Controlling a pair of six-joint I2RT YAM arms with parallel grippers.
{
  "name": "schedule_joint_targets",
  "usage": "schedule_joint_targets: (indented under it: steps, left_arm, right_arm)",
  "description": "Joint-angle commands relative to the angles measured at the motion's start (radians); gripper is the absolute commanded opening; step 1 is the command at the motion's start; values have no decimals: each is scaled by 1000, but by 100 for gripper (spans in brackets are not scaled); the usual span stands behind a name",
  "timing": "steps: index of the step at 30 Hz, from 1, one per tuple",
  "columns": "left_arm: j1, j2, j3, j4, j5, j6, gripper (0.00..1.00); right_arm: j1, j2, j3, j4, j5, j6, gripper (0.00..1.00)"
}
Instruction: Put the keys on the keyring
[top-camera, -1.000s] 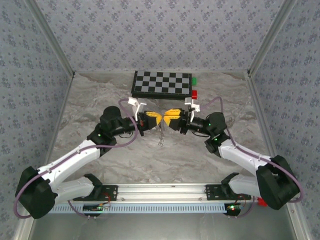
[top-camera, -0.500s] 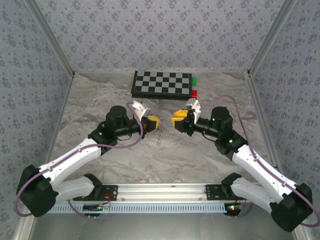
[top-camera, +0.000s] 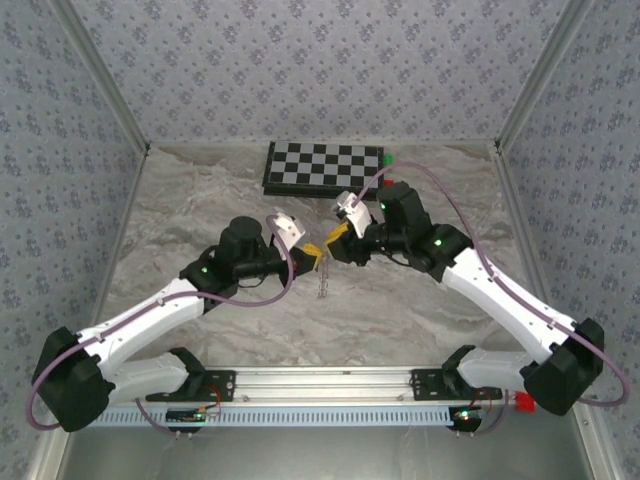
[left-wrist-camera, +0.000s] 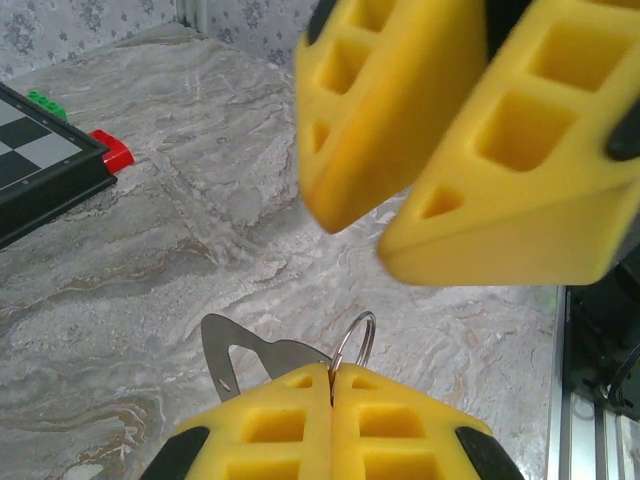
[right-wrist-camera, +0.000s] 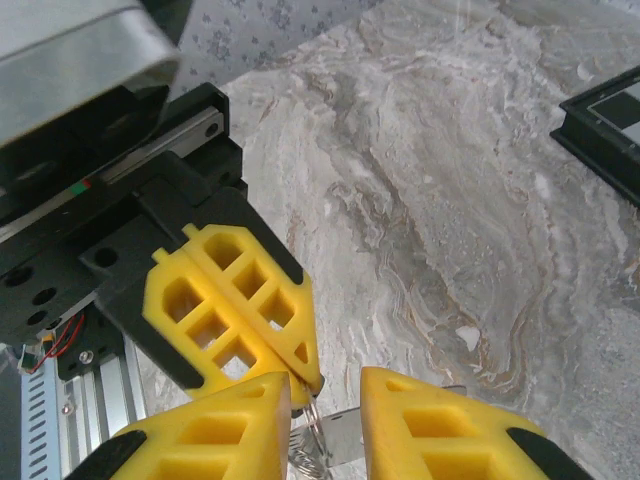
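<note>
My left gripper (top-camera: 316, 255) (left-wrist-camera: 331, 368) is shut on the keyring (left-wrist-camera: 355, 340), a thin silver wire loop that sticks out past its yellow fingertips. A flat grey metal piece (left-wrist-camera: 232, 358) hangs beside the loop. From above, the loop and metal dangle below the grippers as a thin pale strand (top-camera: 323, 284). My right gripper (top-camera: 333, 238) (right-wrist-camera: 325, 395) is open and right against the left one. Its fingers are still short of the wire loop (right-wrist-camera: 335, 440) and the metal piece (right-wrist-camera: 350, 432), touching neither that I can see. The black-headed key is hidden.
A chessboard (top-camera: 325, 168) lies at the back of the marbled table (top-camera: 200, 200), with a green block (top-camera: 389, 160) at its right end and a red block (left-wrist-camera: 110, 150) next to it. Patterned walls close three sides. The rail (top-camera: 330, 380) runs along the near edge.
The right arm has swung left and forward, bringing its open gripper from apart back up against the left one. The left gripper has moved lower, still shut on the loop.
</note>
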Motion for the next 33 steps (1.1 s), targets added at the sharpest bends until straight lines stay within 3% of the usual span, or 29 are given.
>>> schedule_joint_targets:
  steps: [1,15,22,33]
  left_arm:
    - [-7,-36,17,3,-8,37,0]
    - [-15,-31,16,-10,1,52,0]
    - [-17,-23,20,-13,28,57,0]
    - [-30,-17,29,-24,42,64,0]
  right_arm:
    - [6,30,52,-127,2,-46,24]
    - [31,105,145,-259,-13,-105,24]
    - [35,117,150,-262,-9,-112,15]
    - [54,136,151,-261,-18,-124,13]
